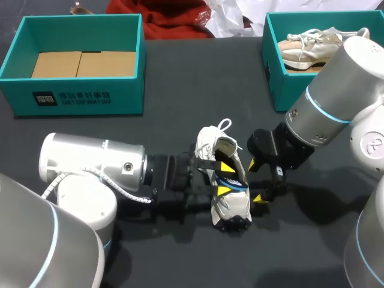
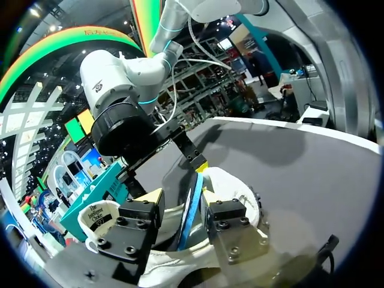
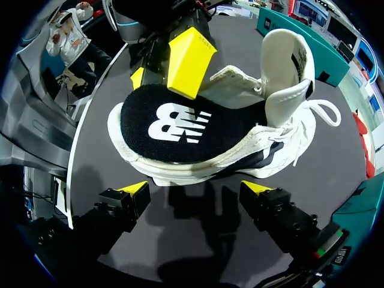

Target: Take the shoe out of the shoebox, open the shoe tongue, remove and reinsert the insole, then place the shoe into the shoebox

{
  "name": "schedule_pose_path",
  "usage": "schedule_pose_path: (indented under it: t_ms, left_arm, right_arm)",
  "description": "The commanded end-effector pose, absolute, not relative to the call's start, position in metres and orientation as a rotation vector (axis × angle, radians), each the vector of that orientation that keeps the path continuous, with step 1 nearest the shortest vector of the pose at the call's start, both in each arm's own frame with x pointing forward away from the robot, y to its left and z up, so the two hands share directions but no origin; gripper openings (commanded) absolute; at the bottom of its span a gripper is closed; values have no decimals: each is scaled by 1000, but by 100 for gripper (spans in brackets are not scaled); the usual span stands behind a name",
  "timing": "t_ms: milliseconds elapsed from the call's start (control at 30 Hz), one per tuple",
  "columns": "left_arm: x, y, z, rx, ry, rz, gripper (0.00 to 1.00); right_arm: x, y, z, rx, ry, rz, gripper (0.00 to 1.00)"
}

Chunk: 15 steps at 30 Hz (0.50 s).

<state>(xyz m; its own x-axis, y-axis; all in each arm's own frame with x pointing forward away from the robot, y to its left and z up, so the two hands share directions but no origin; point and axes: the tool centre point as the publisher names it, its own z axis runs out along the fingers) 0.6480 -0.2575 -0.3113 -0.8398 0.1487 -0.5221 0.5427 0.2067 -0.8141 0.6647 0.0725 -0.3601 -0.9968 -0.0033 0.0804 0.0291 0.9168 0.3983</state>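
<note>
Left end effector (image 1: 225, 179) part open at shoe (image 1: 235, 210)

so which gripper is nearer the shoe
Left. The left gripper is right at the shoe, in its opening against the insole. The right gripper hangs open beside the shoe, not touching it.

White logo on insole (image 3: 198, 147); print on shoebox (image 1: 126, 99)

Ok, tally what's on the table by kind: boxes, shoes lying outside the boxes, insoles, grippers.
Boxes: 2
Shoe outside the boxes: 1
Insole: 1
Grippers: 2
Total: 6
</note>
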Motion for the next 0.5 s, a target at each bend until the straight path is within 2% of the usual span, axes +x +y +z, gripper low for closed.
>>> schedule_pose_path:
  t_ms: [33, 500]
  left_arm:
    - [645, -248, -307, 667, 2188, -1654, 37]
    - [637, -213, -305, 706, 2288, -1570, 37]
  right_arm:
    - [664, 73, -361, -21, -3001, -624, 100]
    - [662, 46, -352, -6, -2991, -577, 100]
